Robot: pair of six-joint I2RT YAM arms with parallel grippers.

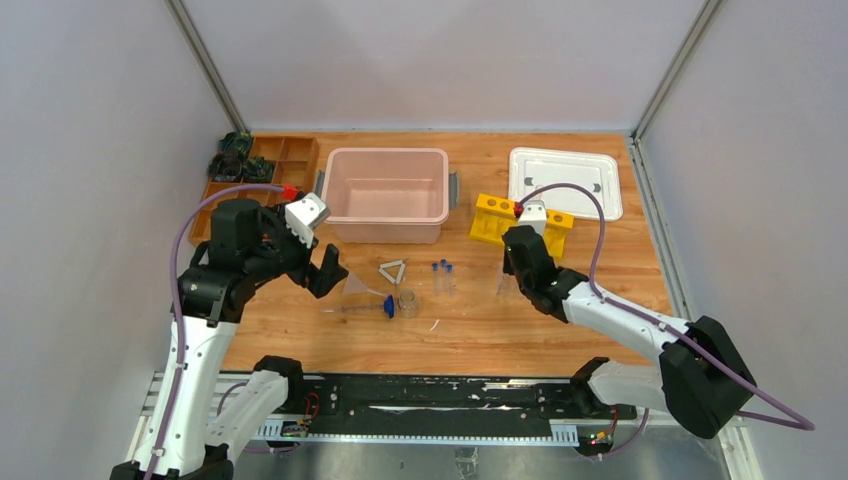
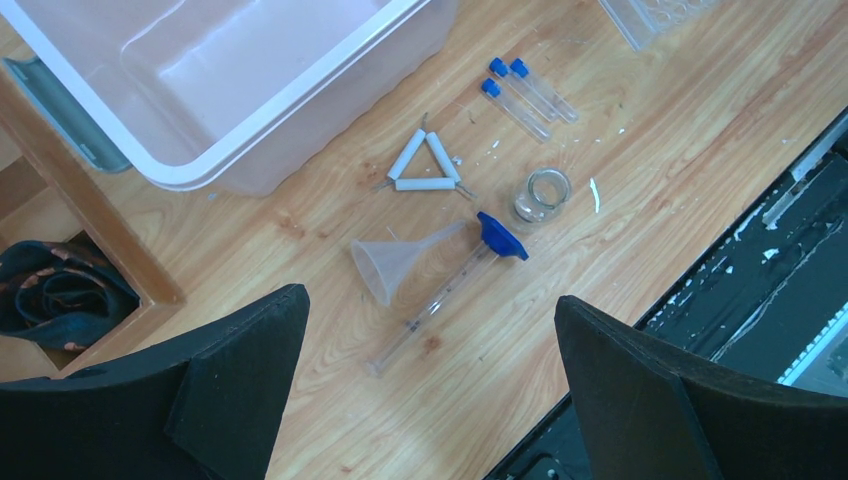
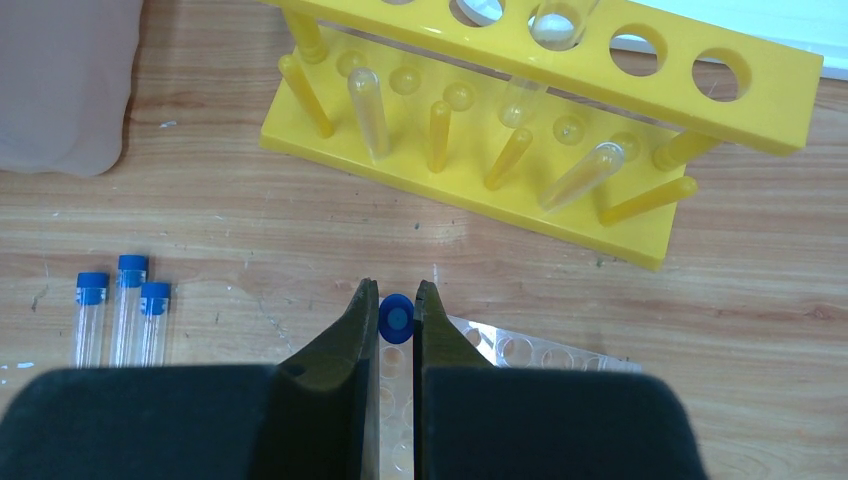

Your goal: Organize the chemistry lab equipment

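Wooden table (image 1: 500, 338) between pale grey walls (image 1: 420, 60)

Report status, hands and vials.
Left hand open, near funnel. Right hand shut on blue-capped vial, over vial tray. Three vials loose on table. Nothing blocking.

We find the pink plastic bin (image 1: 385, 153) at the back of the wooden bench (image 1: 600, 290), the brown wooden compartment tray (image 1: 298, 150) on its left and the yellow holed rack (image 1: 490, 215) on its right. Before the bin lie the pale triangle (image 1: 393, 271), clear funnel (image 1: 360, 292) and tiny beaker (image 1: 407, 302). Three small clear blue-capped vials (image 1: 443, 275) lie to their right, and the clear vial tray (image 3: 530, 352) lies before the rack.
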